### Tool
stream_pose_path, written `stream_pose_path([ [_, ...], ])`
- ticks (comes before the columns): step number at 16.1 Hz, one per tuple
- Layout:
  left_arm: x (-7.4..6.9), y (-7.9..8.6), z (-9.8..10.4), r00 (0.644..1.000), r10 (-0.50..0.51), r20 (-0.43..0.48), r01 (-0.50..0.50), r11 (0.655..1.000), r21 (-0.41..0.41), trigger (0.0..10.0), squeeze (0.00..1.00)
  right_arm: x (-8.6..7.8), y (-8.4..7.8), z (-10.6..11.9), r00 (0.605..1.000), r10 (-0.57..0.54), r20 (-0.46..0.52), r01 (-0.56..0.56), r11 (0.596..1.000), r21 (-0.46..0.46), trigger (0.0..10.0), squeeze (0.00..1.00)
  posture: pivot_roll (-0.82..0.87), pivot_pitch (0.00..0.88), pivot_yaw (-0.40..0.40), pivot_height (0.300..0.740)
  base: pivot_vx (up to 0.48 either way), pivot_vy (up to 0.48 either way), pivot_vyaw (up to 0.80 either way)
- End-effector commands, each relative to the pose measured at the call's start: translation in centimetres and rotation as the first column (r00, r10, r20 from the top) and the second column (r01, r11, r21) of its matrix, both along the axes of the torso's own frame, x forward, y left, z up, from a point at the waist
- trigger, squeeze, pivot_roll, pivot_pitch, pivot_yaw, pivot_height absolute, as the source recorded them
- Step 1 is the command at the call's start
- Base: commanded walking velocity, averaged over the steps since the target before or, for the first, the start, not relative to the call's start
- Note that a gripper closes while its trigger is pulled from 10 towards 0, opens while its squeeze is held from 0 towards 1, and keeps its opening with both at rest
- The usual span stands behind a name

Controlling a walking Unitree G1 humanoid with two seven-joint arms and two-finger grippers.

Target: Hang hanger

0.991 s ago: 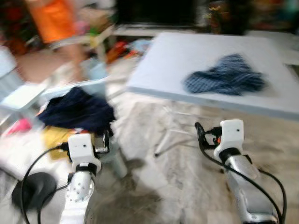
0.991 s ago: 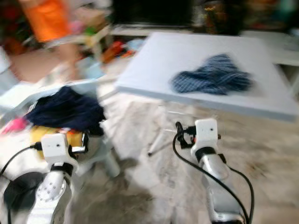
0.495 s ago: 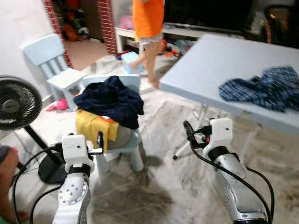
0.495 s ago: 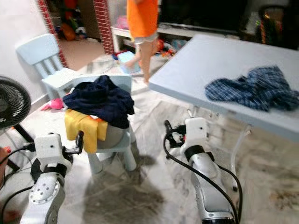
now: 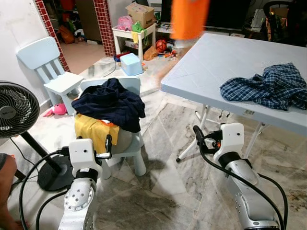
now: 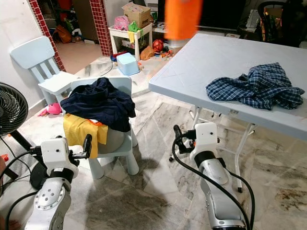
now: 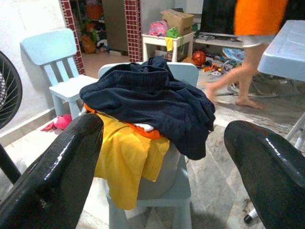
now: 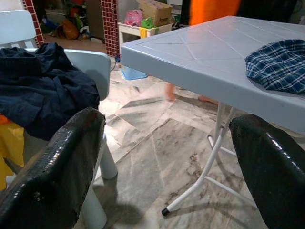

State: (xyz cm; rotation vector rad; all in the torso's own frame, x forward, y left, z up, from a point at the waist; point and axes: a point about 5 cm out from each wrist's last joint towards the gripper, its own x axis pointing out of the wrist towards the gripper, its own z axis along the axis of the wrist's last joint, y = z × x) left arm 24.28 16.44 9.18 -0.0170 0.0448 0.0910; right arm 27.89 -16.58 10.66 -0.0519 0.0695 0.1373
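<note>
While both fingers sets gape empty, bare floor separates chair, table edge.

a plaid shirt lies crumpled on the grey folding table. dark and yellow clothes heap a small chair beside a fan.

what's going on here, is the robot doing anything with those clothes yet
Not yet. Both arms are held out in front, the left end effector and right end effector open and holding nothing. A pile of clothes, a navy garment over a yellow one, sits on a small light blue chair ahead to its left. A plaid shirt lies crumpled on the folding table. A person in orange is walking past behind.
</note>
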Motion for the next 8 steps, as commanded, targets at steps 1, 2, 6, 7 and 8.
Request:
stream_pose_path([
  [1, -0.03, 0.14, 0.37, 1.0, -0.009, 0.015, 0.009, 1.0, -0.002, 10.0, 0.0, 0.17, 0.4, 0.48, 1.0, 0.019, 0.024, -0.02, 1.0, 0.002, 10.0, 0.0, -0.05, 0.0, 0.0, 0.74, 0.24, 0.0, 0.8],
  [2, -0.02, 0.12, 0.36, 1.0, -0.011, 0.014, 0.011, 1.0, -0.003, 10.0, 0.0, 0.18, 0.42, 0.49, 1.0, 0.019, 0.025, -0.02, 1.0, 0.003, 10.0, 0.0, -0.05, 0.0, 0.0, 0.74, 0.247, 0.0, 0.8],
  [6, 0.05, 0.0, 0.35, 1.0, -0.018, 0.014, 0.018, 1.0, -0.005, 10.0, 0.0, 0.28, 0.34, 0.54, 1.0, 0.016, 0.025, -0.016, 1.0, 0.003, 10.0, 0.0, -0.05, 0.0, 0.0, 0.74, 0.279, 0.0, 0.45],
  [7, 0.06, 0.0, 0.32, 1.0, -0.018, 0.011, 0.018, 1.0, -0.007, 10.0, 0.0, 0.31, 0.32, 0.51, 1.0, 0.014, 0.025, -0.015, 1.0, 0.004, 10.0, 0.0, -0.05, 0.0, 0.0, 0.74, 0.266, 0.0, 0.43],
  [8, 0.06, -0.01, 0.32, 1.0, -0.019, 0.011, 0.019, 1.0, -0.008, 10.0, 0.0, 0.31, 0.33, 0.51, 1.0, 0.015, 0.025, -0.015, 1.0, 0.004, 10.0, 0.0, -0.05, 0.0, 0.0, 0.74, 0.266, 0.0, 0.43],
])
